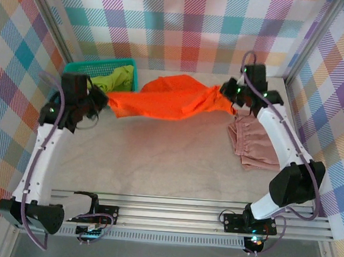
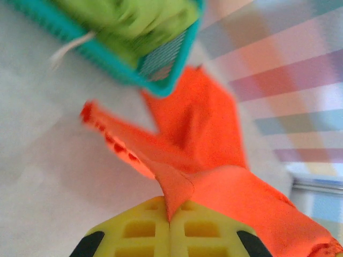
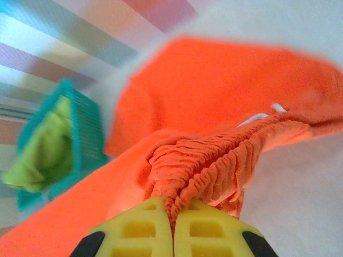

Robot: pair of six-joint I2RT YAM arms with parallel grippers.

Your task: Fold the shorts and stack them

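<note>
**Overhead view, read from left to right.**

**Left:** the left pincer (image 1: pixel 104 102) is clenched on one end of the orange shorts (image 1: pixel 168 98). In the left wrist view a fold of orange cloth is nipped between the two yellow fingers (image 2: pixel 139 230), which meet with no gap.

**Far left corner:** just behind this pincer, the teal basket (image 1: pixel 81 68) stands on the worktop (image 1: pixel 157 169). The lime green shorts (image 1: pixel 119 77) are heaped inside it.

**Centre:** the orange shorts span the space between the two pincers as a broad band. Their left end is just beside the basket's near right corner, and their middle bulges toward the back wall. Whether the middle rests on the worktop cannot be told.

**Right:** the right pincer (image 1: pixel 231 100) is clenched on the other end. The right wrist view shows the gathered elastic waistband (image 3: pixel 203 166) bunched between its closed fingers, with a white drawstring (image 3: pixel 257 118) lying on the cloth beyond.

**Near right:** the dusty pink shorts (image 1: pixel 254 144) lie in a compact, creased pile on the worktop. The right arm (image 1: pixel 278 137) partly covers them. They are just beside the orange end, though contact cannot be made out.
</note>
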